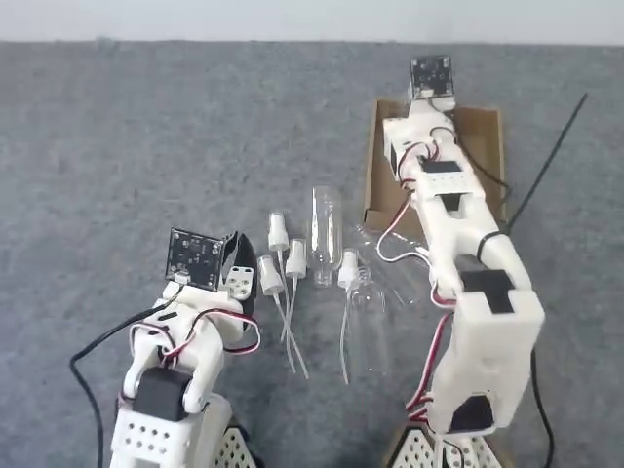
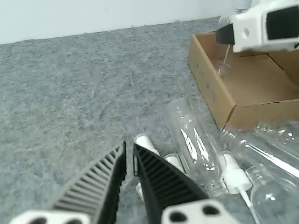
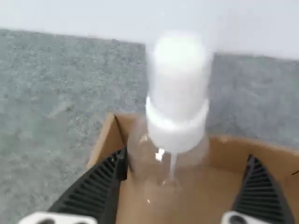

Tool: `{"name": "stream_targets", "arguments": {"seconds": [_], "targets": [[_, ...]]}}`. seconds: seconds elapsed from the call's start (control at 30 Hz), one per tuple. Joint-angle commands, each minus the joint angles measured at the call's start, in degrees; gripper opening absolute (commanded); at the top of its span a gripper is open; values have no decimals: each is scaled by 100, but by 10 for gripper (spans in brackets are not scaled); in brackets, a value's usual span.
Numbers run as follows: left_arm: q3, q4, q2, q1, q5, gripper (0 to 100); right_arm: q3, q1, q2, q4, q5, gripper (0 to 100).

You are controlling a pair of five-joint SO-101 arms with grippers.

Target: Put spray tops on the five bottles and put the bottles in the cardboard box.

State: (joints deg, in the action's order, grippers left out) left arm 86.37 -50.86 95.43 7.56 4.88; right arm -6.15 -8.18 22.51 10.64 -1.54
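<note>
At the upper right of the high view, the cardboard box (image 1: 490, 132) lies under the right arm. The right wrist view adds that the right gripper (image 3: 187, 158) has its jaws spread wide, with a capped bottle (image 3: 156, 172) between them over the box. The left wrist view has the left gripper (image 2: 129, 148) closed on nothing, beside uncapped bottles (image 1: 325, 234) and 4 loose spray tops (image 1: 278, 232) at centre.

Two arms, one folded, one stretched
The left arm (image 1: 185, 361) sits folded near its base, left pincer (image 2: 129, 147) almost closed; the right arm (image 1: 458, 244) lies stretched far forward, right pincer (image 3: 187, 158) spread wide.
</note>
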Motion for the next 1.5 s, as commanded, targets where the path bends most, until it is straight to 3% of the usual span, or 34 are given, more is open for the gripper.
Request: {"name": "stream_targets", "arguments": {"seconds": [0.0,0.23,0.53,0.73,0.93,1.13,1.23,1.47], "targets": [[-31,167,79,-9,18,15,308,-48,-1156,593,-62,310],[84,299,79,-9,18,15,273,-4,-2448,2167,-70,309],[101,325,79,-9,18,15,273,4,-3864,5745,-105,310],[110,325,79,-9,18,15,158,-4,-4277,7301,-1319,308],[101,325,79,-18,18,15,-1363,-13,-4787,7187,-1934,307],[110,325,79,-18,18,15,-3095,4,-5437,6193,-2295,275],[110,325,79,-18,18,15,-3560,13,-5490,5798,-2365,224],[110,316,79,-18,18,15,-4132,532,-5490,5121,-2374,245]]}}
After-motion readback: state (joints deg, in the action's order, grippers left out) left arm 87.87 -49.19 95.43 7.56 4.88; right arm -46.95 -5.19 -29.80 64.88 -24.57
